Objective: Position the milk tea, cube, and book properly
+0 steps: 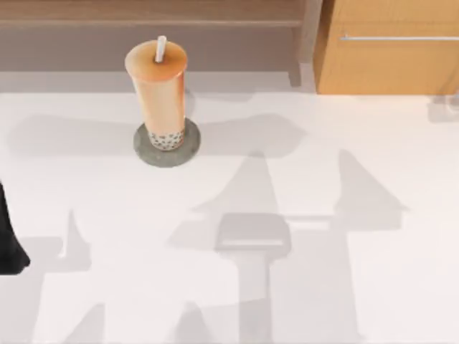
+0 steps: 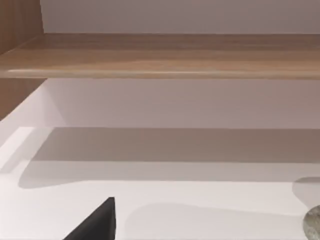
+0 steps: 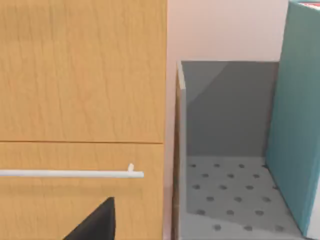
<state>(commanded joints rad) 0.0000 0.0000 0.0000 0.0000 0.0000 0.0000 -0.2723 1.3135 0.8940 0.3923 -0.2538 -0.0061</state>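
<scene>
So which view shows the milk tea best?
The top view: the milk tea stands whole and upright on a grey round disc, with lid and straw visible. The left wrist view catches just the disc's edge; the right wrist view faces a wooden cabinet.

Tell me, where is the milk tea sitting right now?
In the top view, the milk tea stands upright on a grey round disc, on the table's left half near the far edge, below a wooden shelf.

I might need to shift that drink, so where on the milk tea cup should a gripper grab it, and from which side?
Grip the milk tea around its mid-body, coming in level from the table's open front. It stands upright on the grey disc, tall and narrow; the straw and lid block a top grasp, and the wooden shelf sits behind it.
</scene>
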